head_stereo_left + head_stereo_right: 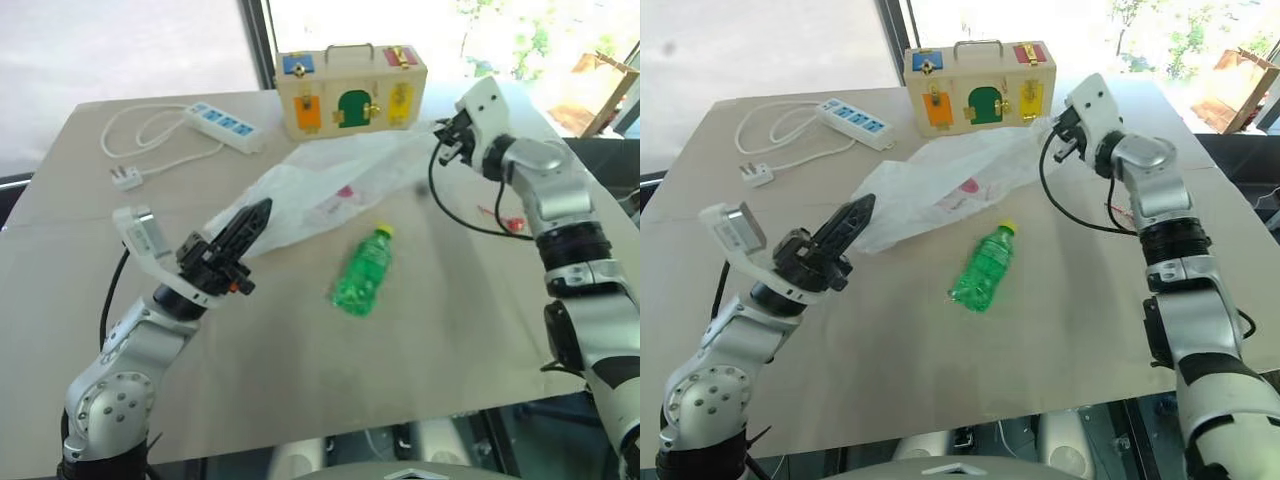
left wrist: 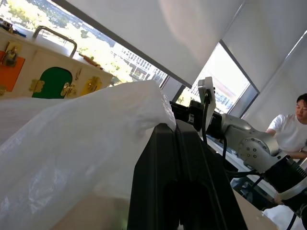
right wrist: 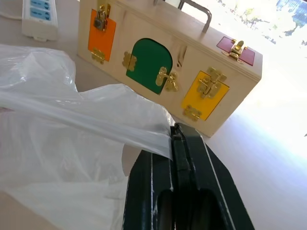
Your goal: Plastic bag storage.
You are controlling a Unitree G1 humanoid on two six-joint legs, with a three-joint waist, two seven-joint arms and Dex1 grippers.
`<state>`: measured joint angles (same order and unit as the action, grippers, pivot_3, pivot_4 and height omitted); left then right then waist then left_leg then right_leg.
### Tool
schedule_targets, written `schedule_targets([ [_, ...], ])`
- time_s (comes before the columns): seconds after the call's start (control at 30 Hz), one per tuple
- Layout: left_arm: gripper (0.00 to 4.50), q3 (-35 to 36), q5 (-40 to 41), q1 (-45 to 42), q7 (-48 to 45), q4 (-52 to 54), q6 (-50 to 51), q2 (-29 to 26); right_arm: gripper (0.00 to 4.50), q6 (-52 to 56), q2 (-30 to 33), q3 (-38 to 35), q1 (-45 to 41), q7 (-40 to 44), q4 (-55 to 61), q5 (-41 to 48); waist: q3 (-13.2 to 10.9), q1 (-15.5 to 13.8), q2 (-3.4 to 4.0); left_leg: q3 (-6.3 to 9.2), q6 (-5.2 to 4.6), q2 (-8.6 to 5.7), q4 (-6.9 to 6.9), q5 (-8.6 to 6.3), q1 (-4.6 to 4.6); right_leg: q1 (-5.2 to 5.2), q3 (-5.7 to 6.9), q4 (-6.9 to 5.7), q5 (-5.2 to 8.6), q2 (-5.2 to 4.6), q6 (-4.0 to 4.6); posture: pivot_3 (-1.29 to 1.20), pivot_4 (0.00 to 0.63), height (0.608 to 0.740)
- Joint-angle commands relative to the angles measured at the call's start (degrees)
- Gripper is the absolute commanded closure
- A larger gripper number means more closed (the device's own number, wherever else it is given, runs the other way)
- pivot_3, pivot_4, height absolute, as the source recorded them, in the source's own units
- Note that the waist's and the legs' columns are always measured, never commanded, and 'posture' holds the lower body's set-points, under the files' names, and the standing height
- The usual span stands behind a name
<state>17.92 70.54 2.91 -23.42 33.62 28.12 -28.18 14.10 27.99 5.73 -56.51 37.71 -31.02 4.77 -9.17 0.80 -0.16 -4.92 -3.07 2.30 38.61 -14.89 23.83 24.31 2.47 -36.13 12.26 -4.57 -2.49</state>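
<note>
A: Bag (image 1: 320,190) – thin whitish film, crinkly, see-through, small red-pink print patch mid-way. Stretched long across table (image 1: 300,370) between both grippers, lifted at each end, sagging to the surface in the middle, just behind the green bottle (image 1: 362,272).

B: Anything hard to make out?

A: Print too small to read. Bag's far end hides part of the wooden box (image 1: 350,88) base in head views. In left wrist view the film covers only the lower edge of the box front. Person (image 2: 291,129) at that view's edge, cut off by frame.

B: Left gripper?

A: Left gripper (image 1: 250,222) – fingers pressed tight together, pinching bag's near end; film comes off right at the tips, seen in wrist view too.

B: Right?

A: Right gripper (image 3: 173,139) – also clamped, no gap, a fold of film caught at the tips. It's up by the box corner, holding bag's far end off the table.

B: Other stuff?

A: Power strip (image 1: 224,125) w/ cord, back left, well apart from bag.
</note>
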Motion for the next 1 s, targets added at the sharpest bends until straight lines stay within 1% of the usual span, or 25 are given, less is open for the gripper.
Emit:
schedule_targets([
  [0.03, 4.5, 0.33, -0.79, 0.82, 0.05, 0.92, -0.21, 0.33, 4.42, 4.23, 2.13, 0.63, 4.15, 3.22, 5.27, -0.63, 0.0, -0.05, 0.0, -0.01, 0.0, 0.0, 0.0, 0.0, 0.01, 0.0, 0.0, 0.01, 0.0, 0.0, 0.0, 0.0, 0.15, 0.74],
  [0.07, 4.5, 0.36, -1.47, 0.67, 0.58, 0.39, -0.37, 0.6, 4.42, 5.79, 2.09, 0.39, 5.49, 3.71, 7.2, 0.06, -0.02, -0.1, 0.0, -0.02, 0.0, -0.01, 0.0, 0.0, 0.01, 0.0, 0.0, 0.01, 0.0, 0.0, 0.0, 0.0, 0.15, 0.74],
  [0.1, 4.5, 0.58, -1.69, 0.52, 0.93, -0.12, -0.32, 0.63, 3.91, 7.74, 2.39, 0.09, 6.91, 4.87, 9.49, 1.11, -0.02, -0.14, 0.01, -0.01, 0.0, -0.01, 0.0, 0.0, 0.01, 0.0, 0.0, 0.01, 0.0, 0.0, 0.0, 0.0, 0.15, 0.74],
  [0.13, 4.5, 0.97, -1.63, 0.38, 1.21, -0.56, -0.22, 0.59, 3.63, 9.97, 3.02, -0.24, 8.28, 6.44, 11.92, 2.27, -0.03, -0.13, 0.01, -0.01, 0.0, -0.02, 0.0, 0.0, 0.01, 0.01, 0.0, 0.0, 0.0, 0.0, 0.0, 0.0, 0.15, 0.74],
  [0.2, 4.5, 1.99, -0.86, 0.58, 1.45, -0.92, 0.17, 0.15, 2.69, 15.29, 4.69, -2.95, 11.38, 9.2, 17.38, 6.39, -0.04, -0.16, 0.01, 0.0, 0.0, -0.01, 0.0, 0.0, 0.02, 0.01, 0.0, 0.0, 0.0, 0.0, 0.0, 0.0, 0.15, 0.74],
  [0.23, 4.5, 2.36, -0.5, 0.85, 1.38, -0.83, 0.35, -0.05, 2.43, 18.66, 5.33, -4.78, 12.73, 10.34, 19.95, 9.31, -0.04, -0.17, 0.01, 0.0, 0.0, -0.01, 0.02, 0.0, 0.0, 0.01, -0.01, -0.01, 0.0, 0.0, 0.0, 0.0, 0.15, 0.74],
  [0.27, 4.5, 2.67, -0.18, 1.26, 1.24, -0.52, 0.6, -0.36, 1.96, 23.62, 6.6, -7.81, 14.65, 11.2, 23.13, 13.08, -0.04, -0.19, 0.0, -0.01, -0.01, -0.01, 0.02, 0.0, 0.01, 0.01, -0.01, -0.01, 0.0, 0.0, 0.0, 0.0, 0.15, 0.74],
  [0.3, 4.5, 3.02, 0.2, 1.7, 1.14, -0.14, 0.8, -0.59, 1.59, 28.92, 8.63, -10.33, 17.06, 12.38, 26.6, 16.42, -0.04, -0.27, 0.0, 0.0, -0.01, 0.0, 0.02, 0.0, 0.0, 0.0, -0.01, 0.0, 0.0, 0.0, 0.0, 0.0, 0.15, 0.74],
  [0.4, 4.5, 3.93, 0.85, 2.62, 1.24, 0.67, 1.11, -0.93, 0.23, 41.8, 15.06, -15.23, 24.34, 13.62, 35.4, 22.63, -0.04, -1.21, -0.03, 0.1, -0.04, 0.03, 0.01, -0.02, 0.03, -0.02, 0.07, 0.04, 0.0, -0.04, 0.0, 0.0, 0.15, 0.74],
  [0.43, 4.5, 4.07, 0.85, 2.77, 1.28, 0.82, 1.15, -0.93, 0.06, 48.36, 16.29, -18.44, 26.5, 12.9, 38.11, 25.93, -0.05, -1.34, -0.03, 0.1, -0.09, 0.03, 0.01, -0.05, 0.02, -0.05, 0.08, 0.11, 0.0, -0.04, 0.01, 0.0, 0.15, 0.74],
  [0.5, 4.5, 4.13, 0.67, 2.95, 1.3, 0.9, 1.2, -0.85, 0.06, 58.99, 18.31, -24.03, 31.32, 11.97, 44.29, 31.53, -0.05, -1.46, -0.05, 0.09, -0.12, 0.03, 0.01, -0.07, 0.03, -0.06, 0.06, 0.18, 0.04, -0.04, 0.07, 0.0, 0.15, 0.74],
  [0.57, 4.5, 3.82, 0.17, 3.22, 0.83, 0.88, 1.41, -0.94, 0.06, 68.63, 18.03, -30.14, 34.97, 10.02, 49.1, 35.02, -0.05, -1.42, -0.06, 0.1, -0.23, 0.03, 0.0, -0.13, 0.01, -0.06, 0.03, 0.17, 0.12, -0.03, 0.21, 0.0, 0.15, 0.74],
  [0.67, 4.5, 3.55, -0.11, 3.12, 0.2, 0.56, 1.7, -1.07, 0.06, 76.83, 16.52, -37.96, 41.53, 7.18, 53.67, 36.64, -0.03, -1.57, -0.1, 0.08, -0.27, 0.02, 0.02, -0.16, -0.07, -0.09, 0.0, 0.11, 0.13, 0.0, 0.23, 0.0, 0.15, 0.74],
  [0.73, 4.5, 3.48, -0.28, 2.43, -0.13, -0.19, 1.92, -1.36, 0.06, 78.31, 16.08, -42.43, 48.79, 6.57, 55.25, 38.51, 0.04, -1.77, -0.2, 0.12, -0.27, -0.01, 0.03, -0.16, -0.08, -0.12, 0.03, 0.12, 0.13, 0.0, 0.24, 0.0, 0.15, 0.74],
  [0.87, 4.5, 3.41, -0.43, 1.24, -1.18, -1.96, 2.57, -2.04, 0.06, 78.4, 15.32, -45.86, 62.03, 5.23, 60.92, 41.81, 0.23, -1.95, -0.52, 0.43, -0.28, -0.04, 0.03, -0.17, -0.07, -0.35, 0.3, 0.23, 0.15, 0.0, 0.24, 0.0, 0.15, 0.74],
  [0.93, 4.5, 3.1, -1.0, 0.91, -1.97, -2.71, 2.87, -2.26, 0.06, 78.4, 14.24, -46.34, 65.29, 3.61, 63.95, 42.76, 0.23, -1.63, -0.44, 0.48, -0.27, -0.02, 0.03, -0.17, -0.07, -0.4, 0.36, 0.26, 0.16, 0.0, 0.23, 0.0, 0.15, 0.74],
  [1.0, 4.5, 2.69, -1.35, 0.52, -2.55, -3.27, 3.07, -2.22, 0.06, 78.4, 12.49, -46.54, 66.91, 0.58, 65.29, 41.1, 0.26, -1.26, -0.42, 0.36, -0.28, -0.03, 0.04, -0.17, -0.17, -0.4, 0.22, 0.22, 0.16, 0.01, 0.21, 0.0, 0.15, 0.74],
])
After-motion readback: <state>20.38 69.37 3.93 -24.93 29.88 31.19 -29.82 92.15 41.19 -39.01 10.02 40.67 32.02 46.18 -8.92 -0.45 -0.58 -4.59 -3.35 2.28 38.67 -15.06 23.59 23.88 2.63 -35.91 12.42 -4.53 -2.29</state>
